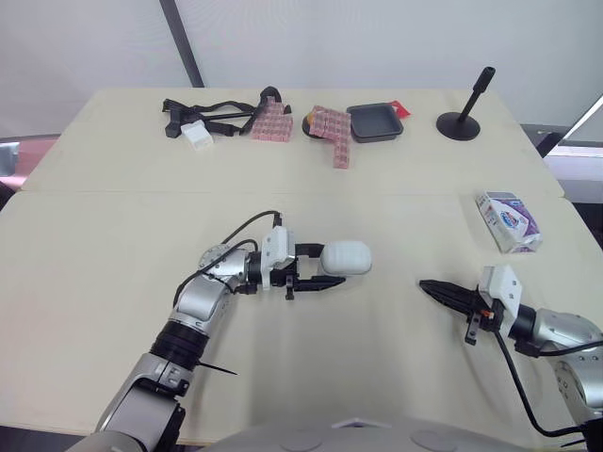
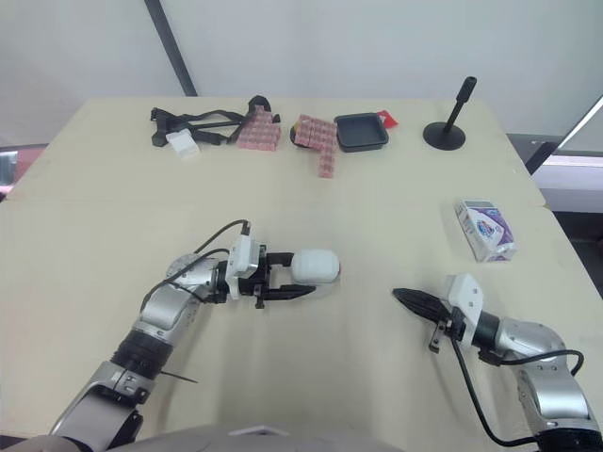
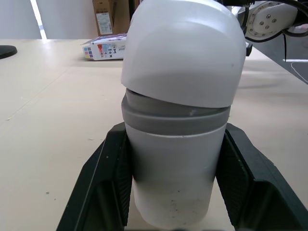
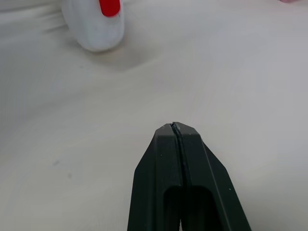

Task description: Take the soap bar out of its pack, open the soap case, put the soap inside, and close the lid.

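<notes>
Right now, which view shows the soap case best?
Left wrist view: the soap case sits close up between the fingers of the left gripper, lid seam and grey band plain. Both eye views show it small, from above, at that gripper. Right wrist view has a far white shape I cannot identify.

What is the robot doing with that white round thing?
The robot's left gripper is holding a white soap case, with one black finger on each side of it. The case has a grey band between its lid and its base. The right gripper is shut and holds nothing, low over the table. The soap pack lies on the table on the robot's right, and neither gripper is touching it.
</notes>
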Robot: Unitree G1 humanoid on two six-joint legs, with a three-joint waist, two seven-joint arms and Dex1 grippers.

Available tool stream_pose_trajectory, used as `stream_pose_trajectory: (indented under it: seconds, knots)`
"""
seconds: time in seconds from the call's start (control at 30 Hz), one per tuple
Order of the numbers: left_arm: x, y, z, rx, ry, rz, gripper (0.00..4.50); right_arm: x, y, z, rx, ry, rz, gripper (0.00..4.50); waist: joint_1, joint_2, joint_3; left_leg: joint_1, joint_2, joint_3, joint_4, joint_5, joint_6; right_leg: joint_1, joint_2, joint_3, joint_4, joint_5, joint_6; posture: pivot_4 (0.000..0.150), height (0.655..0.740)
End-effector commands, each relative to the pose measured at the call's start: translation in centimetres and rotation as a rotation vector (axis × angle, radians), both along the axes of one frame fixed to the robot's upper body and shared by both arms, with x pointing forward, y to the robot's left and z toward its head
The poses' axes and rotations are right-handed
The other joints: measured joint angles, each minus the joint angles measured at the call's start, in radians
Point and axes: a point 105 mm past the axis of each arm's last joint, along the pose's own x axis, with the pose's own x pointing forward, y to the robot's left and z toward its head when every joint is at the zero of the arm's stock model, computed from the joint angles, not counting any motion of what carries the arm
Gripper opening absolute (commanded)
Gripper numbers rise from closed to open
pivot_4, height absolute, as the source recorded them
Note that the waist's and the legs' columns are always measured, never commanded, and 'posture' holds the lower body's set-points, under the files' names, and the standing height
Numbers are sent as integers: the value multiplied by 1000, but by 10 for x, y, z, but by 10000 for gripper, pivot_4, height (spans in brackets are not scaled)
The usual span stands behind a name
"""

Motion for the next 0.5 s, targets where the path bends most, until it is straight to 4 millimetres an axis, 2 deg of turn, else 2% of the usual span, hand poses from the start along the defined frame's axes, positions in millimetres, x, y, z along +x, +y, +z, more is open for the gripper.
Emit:
stream_pose_trajectory:
  seconds: [0.03,0.13,0.23,0.5]
  knots:
    - [2,4,9,-26,-48,15,18643,4,-10,15,-2,-80,-9,195,-1,0,0,0,0,0,0,0,0,0,0,0,0,0,0,1500,7400]
    - [3,4,9,-21,-56,19,18643,11,-6,33,17,-144,11,195,-5,0,0,0,0,0,0,0,0,0,0,0,0,0,0,1500,7400]
    - [2,3,10,-26,-58,15,18643,19,14,71,60,-242,92,195,-13,0,0,1,0,0,0,1,1,0,0,0,1,0,0,1500,7400]
    - [1,2,9,-27,-55,10,18643,21,68,129,149,-371,278,195,-9,0,0,0,-1,-2,0,2,-1,1,-1,-2,1,0,0,1500,7400]
